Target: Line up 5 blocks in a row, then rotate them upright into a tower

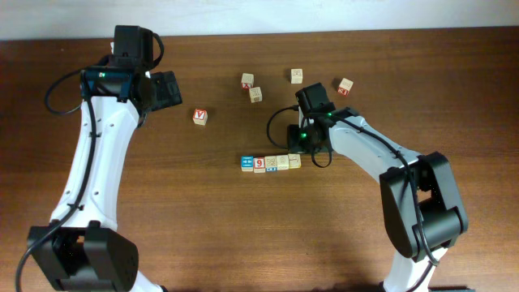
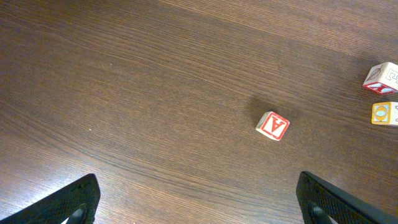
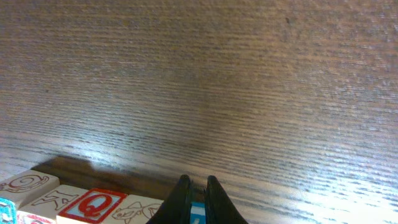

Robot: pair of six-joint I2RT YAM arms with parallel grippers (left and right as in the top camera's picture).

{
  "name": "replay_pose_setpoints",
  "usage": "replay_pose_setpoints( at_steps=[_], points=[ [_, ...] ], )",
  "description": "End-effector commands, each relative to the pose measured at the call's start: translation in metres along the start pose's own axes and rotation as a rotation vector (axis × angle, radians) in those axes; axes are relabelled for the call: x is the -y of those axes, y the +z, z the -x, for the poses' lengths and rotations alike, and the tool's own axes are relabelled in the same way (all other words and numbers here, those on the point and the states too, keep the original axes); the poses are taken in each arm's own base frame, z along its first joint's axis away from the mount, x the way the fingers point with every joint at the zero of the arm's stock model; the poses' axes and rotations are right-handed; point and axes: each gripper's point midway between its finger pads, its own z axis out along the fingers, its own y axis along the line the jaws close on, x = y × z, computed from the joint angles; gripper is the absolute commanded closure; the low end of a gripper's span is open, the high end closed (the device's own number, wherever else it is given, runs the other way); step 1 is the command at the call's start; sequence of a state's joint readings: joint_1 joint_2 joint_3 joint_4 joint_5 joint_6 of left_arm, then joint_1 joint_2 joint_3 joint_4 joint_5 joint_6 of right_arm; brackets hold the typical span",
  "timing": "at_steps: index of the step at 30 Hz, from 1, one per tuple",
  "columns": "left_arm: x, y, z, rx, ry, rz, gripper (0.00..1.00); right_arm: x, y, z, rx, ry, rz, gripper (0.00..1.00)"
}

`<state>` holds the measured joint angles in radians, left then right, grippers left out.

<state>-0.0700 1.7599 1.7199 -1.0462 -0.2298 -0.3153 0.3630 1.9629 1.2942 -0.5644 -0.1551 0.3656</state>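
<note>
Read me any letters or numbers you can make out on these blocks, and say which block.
"9": red-marked block beside the blue-faced end block.
"Q": red-framed block, right wrist view.
Unclear, "A" or "Y": lone red cube.
Too small to read: marks on the other blocks.

The dark, grained wooden table is catching a soft sheen, while pale wooden blocks are showing matt painted faces.

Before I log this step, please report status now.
Left gripper open, empty. Right gripper shut, at row of five blocks. Stray cubes lie apart.
</note>
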Motion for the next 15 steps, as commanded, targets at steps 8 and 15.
replay_pose_setpoints(
  at_steps=[8, 15],
  points=[
    [-0.0004, -0.0018, 0.0060, 0.017, -0.016, 0.008, 0.01, -0.0040, 0.0059, -0.0066, -0.032, 0.004, -0.011, 0.91],
    [-0.0004, -0.0018, 0.0060, 0.017, -0.016, 0.008, 0.01, -0.0064, 0.0062, -0.0099, -0.042, -0.012, -0.009, 0.90]
  ],
)
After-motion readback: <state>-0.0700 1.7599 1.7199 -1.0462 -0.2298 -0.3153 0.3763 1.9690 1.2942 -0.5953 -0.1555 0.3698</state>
